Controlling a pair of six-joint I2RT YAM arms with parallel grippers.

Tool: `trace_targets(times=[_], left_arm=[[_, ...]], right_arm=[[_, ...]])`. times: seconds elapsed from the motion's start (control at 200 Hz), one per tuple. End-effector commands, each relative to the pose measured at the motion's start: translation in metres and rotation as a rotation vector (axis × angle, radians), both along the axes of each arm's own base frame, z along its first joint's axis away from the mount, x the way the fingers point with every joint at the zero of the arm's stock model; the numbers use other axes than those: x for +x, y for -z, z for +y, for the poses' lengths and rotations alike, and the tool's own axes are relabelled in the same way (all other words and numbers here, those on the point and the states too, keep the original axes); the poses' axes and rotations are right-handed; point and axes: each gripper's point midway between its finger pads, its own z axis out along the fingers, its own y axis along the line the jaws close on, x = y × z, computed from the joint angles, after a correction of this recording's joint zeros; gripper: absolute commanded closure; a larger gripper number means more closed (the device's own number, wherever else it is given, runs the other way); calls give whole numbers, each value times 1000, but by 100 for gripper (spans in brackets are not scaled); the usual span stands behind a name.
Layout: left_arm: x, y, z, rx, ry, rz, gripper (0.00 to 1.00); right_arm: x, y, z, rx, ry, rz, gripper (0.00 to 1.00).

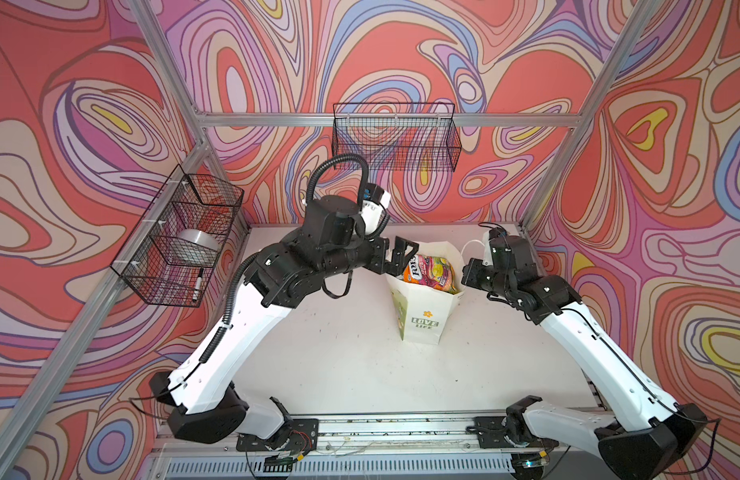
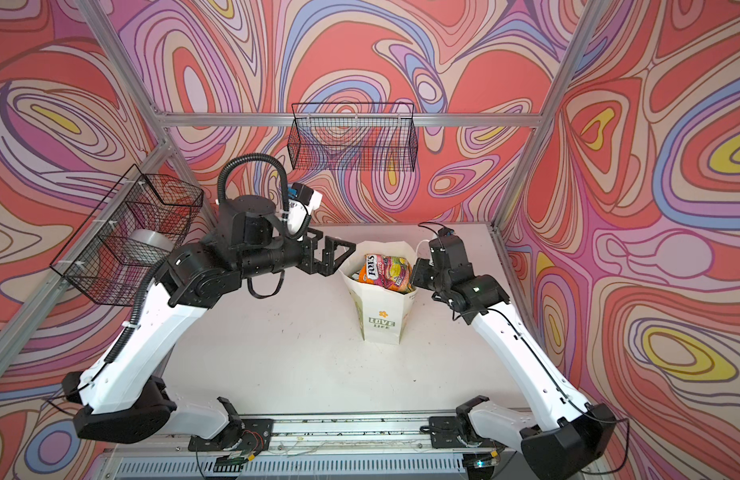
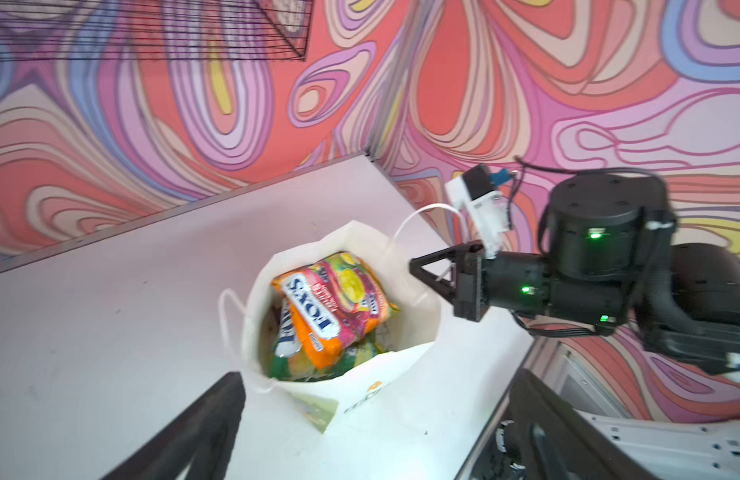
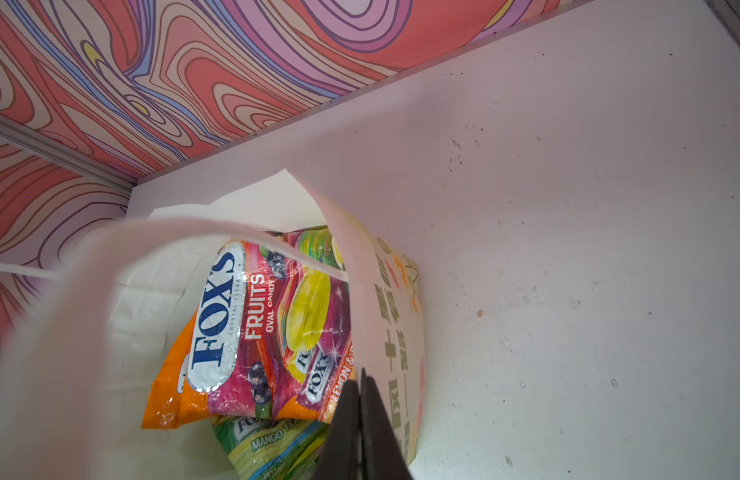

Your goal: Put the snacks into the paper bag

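Orange "FOX'S FRUITS" packet (image 1: 430, 270) lies long axis left-right, logo end left, in "LOVE LIFE" bag (image 1: 422, 316); right gripper (image 4: 362, 386) pinches bag wall, left gripper (image 2: 341, 261) gapes.

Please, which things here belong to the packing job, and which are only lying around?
Job: paper bag; orange FOX'S packet and green packet inside it.
Lying about: wall wire basket; side wire basket holding a silver roll and a marker.

Items counted by kind
Inside one white paper bag (image 1: 422, 301), one orange glossy packet (image 4: 243, 332) and one green glossy packet (image 4: 268, 444) are told apart; two black wire baskets (image 1: 395, 137) (image 1: 181, 237), one silver tape roll (image 1: 198, 243), one white marker pen (image 1: 198, 284) and two black hands (image 2: 342, 259) (image 4: 361, 380) are counted.
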Motion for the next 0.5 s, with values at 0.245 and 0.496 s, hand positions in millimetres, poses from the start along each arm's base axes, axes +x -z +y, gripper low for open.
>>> trace_targets(times=[0.245, 0.496], left_arm=[[80, 111, 1, 210, -181, 206, 13], [83, 104, -22, 146, -112, 264, 100]], right_arm=[[8, -6, 8, 22, -15, -23, 95], [8, -16, 16, 32, -62, -48, 100]])
